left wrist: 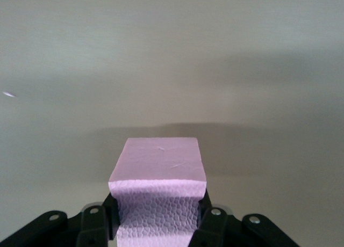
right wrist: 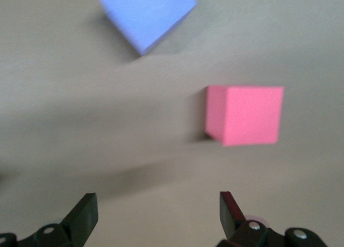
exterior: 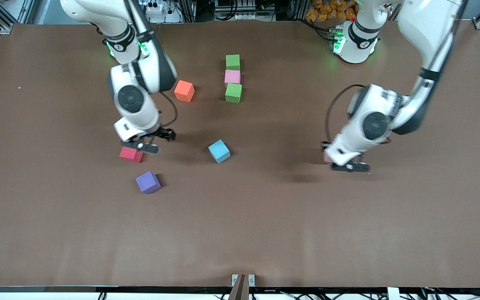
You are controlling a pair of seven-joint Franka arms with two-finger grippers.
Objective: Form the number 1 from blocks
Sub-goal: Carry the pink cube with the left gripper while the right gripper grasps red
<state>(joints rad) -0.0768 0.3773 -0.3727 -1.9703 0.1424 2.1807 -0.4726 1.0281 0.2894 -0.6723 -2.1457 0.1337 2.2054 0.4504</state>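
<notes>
Nearest the camera, a purple block [exterior: 148,182] is seen on the brown worktop [exterior: 240,233], with a red block [exterior: 131,154] just beside the right gripper [exterior: 150,141], whose fingers [right wrist: 83,217] are spread wide and grasp nothing. A blue block [exterior: 219,151] is found mid-worktop; an orange block [exterior: 184,91] and a green-pink-green column [exterior: 233,78] lie farther away. A light pink block [left wrist: 157,196] is clenched by the left gripper [exterior: 345,163], clear above the worktop.

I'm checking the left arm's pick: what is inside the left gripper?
A light pink block sits between the fingers of the left gripper, which is shut on it. Its top and one textured side show; the faces against the fingers are covered.
</notes>
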